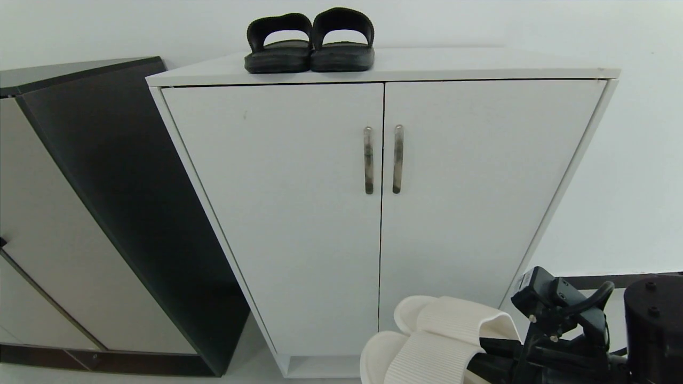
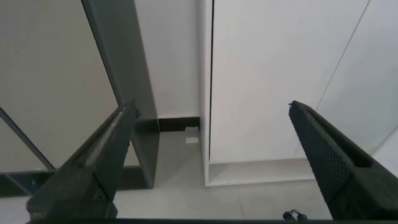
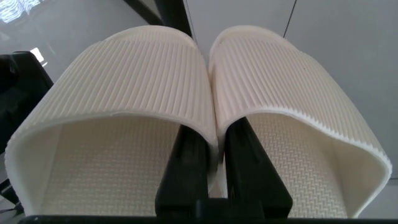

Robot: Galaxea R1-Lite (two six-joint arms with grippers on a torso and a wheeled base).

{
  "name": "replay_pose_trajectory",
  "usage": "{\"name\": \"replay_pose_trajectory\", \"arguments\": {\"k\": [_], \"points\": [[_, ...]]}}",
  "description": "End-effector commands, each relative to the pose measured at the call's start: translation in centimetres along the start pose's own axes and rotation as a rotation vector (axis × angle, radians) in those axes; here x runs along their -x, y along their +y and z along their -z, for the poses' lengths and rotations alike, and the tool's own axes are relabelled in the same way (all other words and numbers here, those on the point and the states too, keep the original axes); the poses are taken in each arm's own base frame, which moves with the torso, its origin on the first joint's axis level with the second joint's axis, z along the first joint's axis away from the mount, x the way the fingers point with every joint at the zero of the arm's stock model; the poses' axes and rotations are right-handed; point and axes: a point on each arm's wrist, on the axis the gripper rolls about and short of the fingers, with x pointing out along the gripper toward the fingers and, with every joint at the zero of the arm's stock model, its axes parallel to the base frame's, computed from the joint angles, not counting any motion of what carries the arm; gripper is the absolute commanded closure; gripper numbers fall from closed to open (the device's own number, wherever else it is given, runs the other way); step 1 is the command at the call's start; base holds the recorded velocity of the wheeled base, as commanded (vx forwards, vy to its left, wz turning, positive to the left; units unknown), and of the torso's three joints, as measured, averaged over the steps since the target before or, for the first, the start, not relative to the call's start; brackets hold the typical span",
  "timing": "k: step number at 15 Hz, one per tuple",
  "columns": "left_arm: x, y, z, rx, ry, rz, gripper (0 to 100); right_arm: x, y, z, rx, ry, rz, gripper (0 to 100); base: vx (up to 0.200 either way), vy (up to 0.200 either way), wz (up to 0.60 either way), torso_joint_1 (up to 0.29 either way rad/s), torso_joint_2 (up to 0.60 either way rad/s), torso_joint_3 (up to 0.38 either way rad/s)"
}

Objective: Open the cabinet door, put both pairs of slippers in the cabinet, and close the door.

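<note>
The white cabinet [image 1: 299, 224] stands with both doors closed, its two metal handles [image 1: 368, 160] side by side at the centre seam. On its top, left of centre, sits a pair of black slippers [image 1: 309, 45]. A pair of cream ribbed slippers [image 1: 437, 341] hangs low in front of the right door, held together by my right gripper [image 3: 214, 155], whose fingers pinch the two inner strap walls of the cream slippers [image 3: 205, 106]. My left gripper [image 2: 211, 109] is open and empty, held back from the cabinet, facing its lower left part.
A dark-sided cabinet [image 1: 106, 186] leans close against the white cabinet's left side, leaving only a narrow gap. White wall lies behind and to the right. Pale floor [image 2: 186, 199] runs in front of both cabinets.
</note>
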Motion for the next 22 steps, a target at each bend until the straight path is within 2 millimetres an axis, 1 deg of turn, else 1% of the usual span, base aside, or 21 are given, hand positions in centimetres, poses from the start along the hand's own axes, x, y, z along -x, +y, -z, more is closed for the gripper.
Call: {"name": "replay_pose_trajectory", "arguments": {"k": [1,2,3,4,5,6,7,8,9,10,11,13,14,15,16,18,20,22], "points": [[-0.1,0.0,-0.1,-0.004,0.011,0.003,0,0.0,0.0,0.0,0.000,0.001,-0.001,100,0.000,0.000,0.00,0.000,0.00,0.000],[-0.2,0.0,-0.1,-0.008,0.023,0.007,0,0.0,0.0,0.1,0.000,0.003,-0.001,100,0.000,0.000,0.00,0.000,0.00,0.000],[-0.8,0.0,-0.3,-0.029,0.094,0.046,0,0.0,0.0,0.1,0.000,0.004,-0.001,100,0.000,0.000,0.00,0.000,0.00,0.000],[-0.9,0.0,-0.3,-0.052,0.111,0.077,0,0.0,0.0,0.1,0.000,0.007,0.000,100,0.000,0.000,0.00,0.000,0.00,0.000],[-0.9,0.0,-0.4,-0.075,0.101,0.131,0,0.0,0.0,0.1,0.000,0.007,0.000,100,0.000,0.000,0.00,0.000,0.00,0.000],[-0.8,0.1,-1.3,-0.076,0.076,0.153,0,0.0,0.0,0.1,0.000,0.007,0.000,100,0.000,0.000,0.00,0.000,0.00,0.000],[-0.4,0.2,-5.1,-0.018,-0.003,0.162,0,0.0,0.0,0.1,0.000,0.007,0.000,100,0.000,0.000,0.00,0.000,0.00,0.000],[-1.0,0.1,-7.3,0.007,0.020,0.197,0,0.0,0.0,0.1,0.000,0.006,-0.002,100,0.000,0.000,0.00,0.000,0.00,0.000],[-2.7,-0.2,-8.7,0.014,0.100,0.260,0,0.0,0.0,0.1,0.002,0.006,-0.002,100,0.000,0.000,0.00,0.000,0.00,0.000],[-3.8,-0.4,-9.2,0.017,0.139,0.297,0,0.0,0.0,0.2,0.004,0.007,-0.003,100,0.000,0.000,0.00,0.000,0.00,0.000],[-6.6,-0.9,-9.8,0.031,0.201,0.408,0,0.3,0.2,0.6,0.017,0.017,-0.013,100,0.000,0.000,0.00,0.000,0.00,0.000],[-10.3,-2.0,-10.5,0.043,0.227,0.577,0,0.9,0.5,0.9,0.065,0.012,-0.032,100,0.000,0.000,0.00,0.000,0.00,0.000],[-12.0,-3.0,-11.2,0.040,0.226,0.656,0,1.0,0.7,0.9,0.075,0.005,-0.047,100,0.000,0.000,0.00,0.000,0.00,0.000],[-13.5,-4.4,-11.8,0.049,0.233,0.739,0,1.1,0.9,1.0,0.081,0.004,-0.057,100,0.000,0.000,0.00,0.000,0.00,0.000],[-14.6,-5.8,-12.5,0.064,0.236,0.808,0,1.1,1.0,1.0,0.088,-0.002,-0.060,100,0.000,0.000,0.00,0.000,0.00,0.000],[-16.7,-8.7,-13.7,0.091,0.249,0.884,0,0.9,1.0,0.9,0.096,-0.019,-0.060,100,0.000,0.000,0.00,0.000,0.00,0.000],[-18.3,-11.3,-14.8,0.106,0.213,0.942,0,0.8,0.9,0.8,0.092,-0.042,-0.060,100,0.000,0.000,0.00,0.000,0.00,0.000],[-19.3,-13.2,-16.4,0.140,0.188,0.976,0,0.8,0.9,0.9,0.091,-0.039,-0.057,100,0.000,0.000,0.00,0.000,0.00,0.000]]}}
